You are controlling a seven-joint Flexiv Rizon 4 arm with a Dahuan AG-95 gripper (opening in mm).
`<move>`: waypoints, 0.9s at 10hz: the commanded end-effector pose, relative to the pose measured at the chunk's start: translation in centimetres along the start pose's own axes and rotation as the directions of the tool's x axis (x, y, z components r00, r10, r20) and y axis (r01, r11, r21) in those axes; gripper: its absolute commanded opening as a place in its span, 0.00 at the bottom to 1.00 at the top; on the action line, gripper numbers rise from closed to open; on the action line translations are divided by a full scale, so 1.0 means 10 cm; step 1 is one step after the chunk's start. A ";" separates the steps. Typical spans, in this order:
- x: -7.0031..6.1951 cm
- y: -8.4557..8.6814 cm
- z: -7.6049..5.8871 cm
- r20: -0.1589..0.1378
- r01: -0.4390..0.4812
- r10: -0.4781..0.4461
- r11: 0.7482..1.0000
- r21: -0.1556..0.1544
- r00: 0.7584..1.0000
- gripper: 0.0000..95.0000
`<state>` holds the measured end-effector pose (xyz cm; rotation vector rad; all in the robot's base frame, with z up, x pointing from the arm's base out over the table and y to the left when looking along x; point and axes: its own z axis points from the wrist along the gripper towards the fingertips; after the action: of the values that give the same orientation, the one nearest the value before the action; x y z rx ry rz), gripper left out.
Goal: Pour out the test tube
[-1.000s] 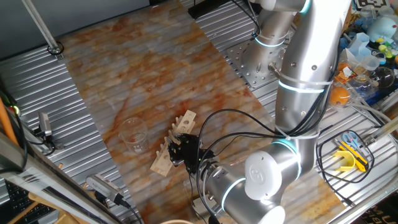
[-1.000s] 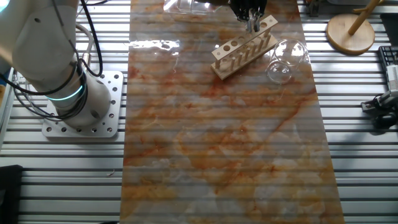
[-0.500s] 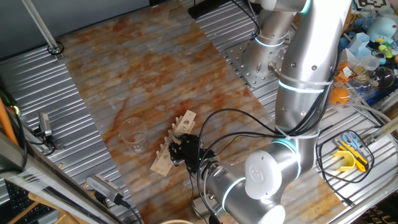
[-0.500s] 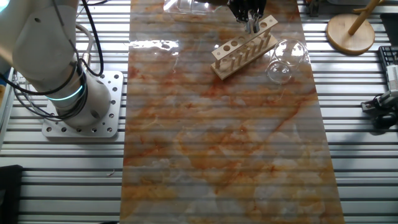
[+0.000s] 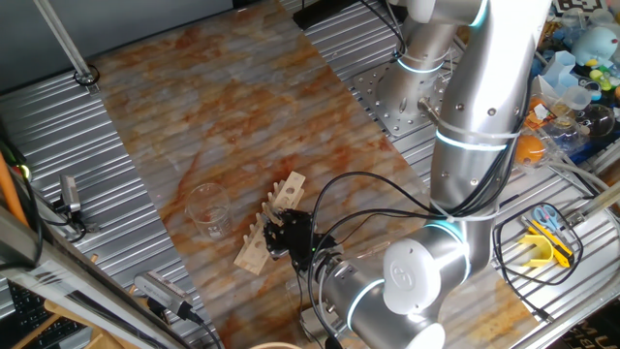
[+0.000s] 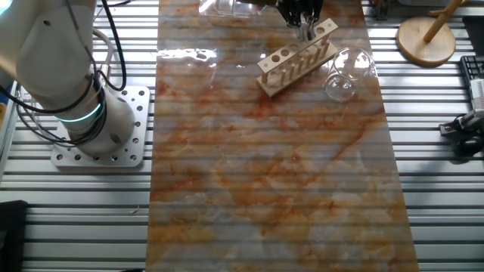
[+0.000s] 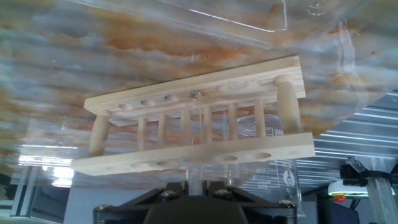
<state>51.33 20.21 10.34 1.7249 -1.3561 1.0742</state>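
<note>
A thin clear test tube (image 7: pixel 195 134) stands in a middle hole of the wooden rack (image 7: pixel 186 99). In the hand view it runs from the rack's base down between my two black fingers. My gripper (image 7: pixel 195 185) is shut on the tube's near end. From the fixed views, the gripper (image 5: pixel 283 233) (image 6: pixel 304 18) sits right over the rack (image 5: pixel 274 202) (image 6: pixel 291 62) and hides most of the tube. A squat clear beaker (image 5: pixel 207 207) (image 6: pixel 344 72) stands beside the rack, apart from it.
The beaker (image 7: pixel 273 180) shows behind the rack's right end. A clear plastic sheet edge (image 6: pixel 227 7) lies near the gripper. The arm's base (image 6: pixel 98 125) is bolted left of the mat. A round wooden stand (image 6: pixel 427 36) and a yellow tool (image 5: pixel 547 242) sit off the mat.
The arm's upper links have shifted very slightly. The gripper, the tube and the rack look unmoved.
</note>
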 end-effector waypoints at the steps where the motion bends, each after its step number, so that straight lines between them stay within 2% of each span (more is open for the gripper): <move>1: 0.00 0.00 0.00 -0.002 0.007 -0.007 1.000 0.001 1.000 0.00; 3: 0.00 0.00 0.00 -0.005 0.011 -0.011 1.000 0.004 1.000 0.00; 4: 0.00 0.00 0.01 -0.006 0.010 -0.010 1.000 0.004 1.000 0.20; 8: -0.01 0.01 0.01 -0.004 0.011 -0.011 1.000 0.004 1.000 0.20; 9: -0.01 0.01 0.01 -0.004 0.015 -0.015 1.000 0.004 1.000 0.40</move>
<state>51.28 20.18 10.23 1.7315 -1.3364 1.0722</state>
